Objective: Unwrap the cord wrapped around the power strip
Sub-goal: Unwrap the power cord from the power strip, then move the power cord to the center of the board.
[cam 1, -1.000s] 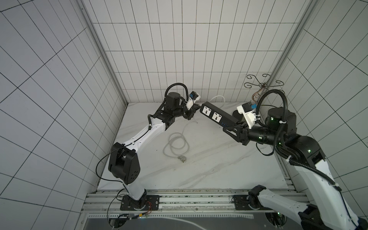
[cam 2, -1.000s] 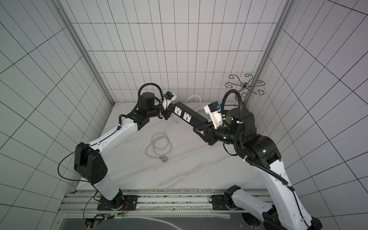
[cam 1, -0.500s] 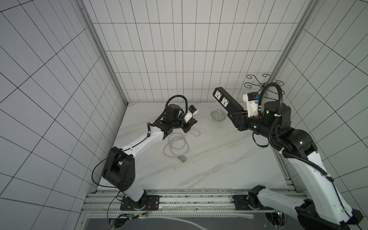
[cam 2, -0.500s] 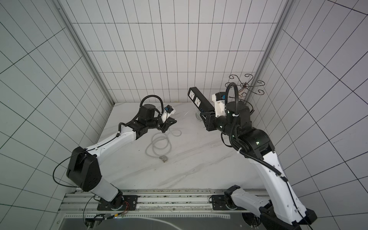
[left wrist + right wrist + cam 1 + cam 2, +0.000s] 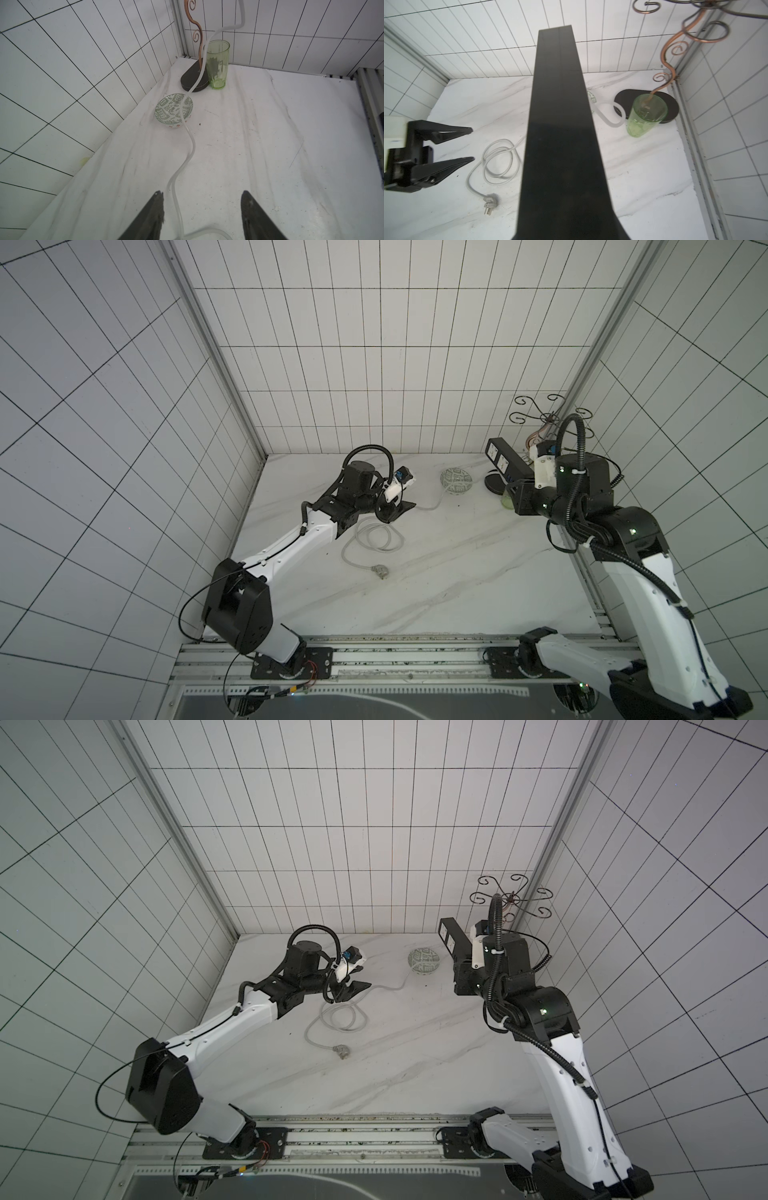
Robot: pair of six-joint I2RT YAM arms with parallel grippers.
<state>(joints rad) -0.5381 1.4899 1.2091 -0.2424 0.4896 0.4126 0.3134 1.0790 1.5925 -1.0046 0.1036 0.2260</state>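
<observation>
My right gripper (image 5: 519, 489) is shut on the near end of the black power strip (image 5: 500, 458), holding it raised and tilted at the back right. The strip's plain black underside fills the right wrist view (image 5: 560, 124) and hides the jaws there. The pale cord (image 5: 190, 153) drops from the strip, crosses the bowl and runs over the table to loose coils (image 5: 374, 537). It ends in a grey plug (image 5: 381, 571) lying flat. My left gripper (image 5: 405, 510) hangs open well above the table. The cord passes well below its fingers, unpinched.
A patterned bowl (image 5: 457, 482) sits near the back wall. A green glass (image 5: 217, 64) stands by the black base of a copper curled-wire stand (image 5: 194, 80) in the back right corner. Tiled walls close in the left, back and right sides.
My left gripper has opened, let go of the cord and dropped toward the table. My right arm has carried the power strip away to the back right, drawing cord out.
</observation>
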